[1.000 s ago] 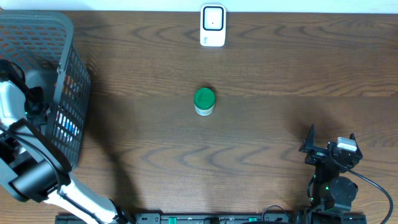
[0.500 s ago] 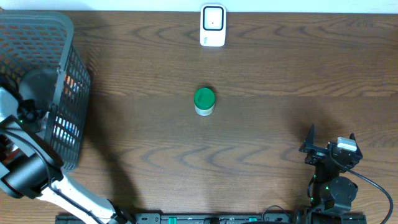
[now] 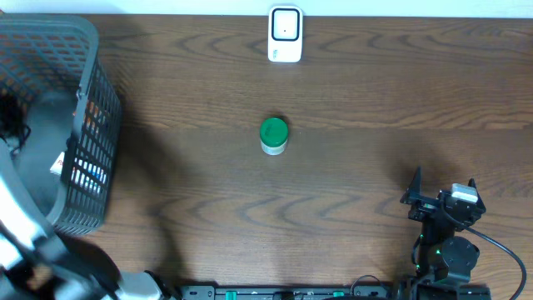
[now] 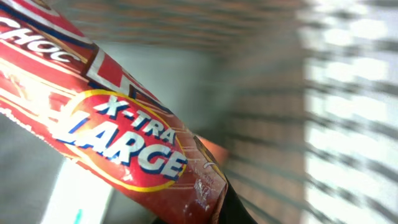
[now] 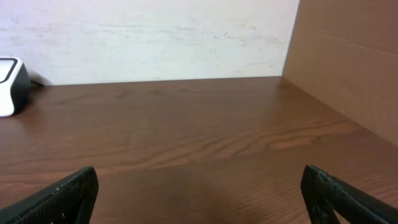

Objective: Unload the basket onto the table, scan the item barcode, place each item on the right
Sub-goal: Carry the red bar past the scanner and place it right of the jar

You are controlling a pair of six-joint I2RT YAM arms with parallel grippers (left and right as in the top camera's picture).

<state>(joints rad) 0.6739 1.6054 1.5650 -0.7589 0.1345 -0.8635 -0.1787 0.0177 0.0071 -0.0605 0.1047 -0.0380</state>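
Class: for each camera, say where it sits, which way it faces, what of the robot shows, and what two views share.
Overhead: above the table, looking straight down on basket, jar, scanner; left arm and right arm show.
Left wrist: on the left arm inside the basket, close on a snack bar in its shut jaws.
Right wrist: low over the table, facing the back wall; open jaws at bottom corners.
Shared: overhead and right wrist both show the scanner.

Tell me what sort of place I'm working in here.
Probably a mock shop checkout: a white scanner at the table's far edge, a grey mesh basket on the left holding a red chocolate bar, a green-lidded jar in the middle.
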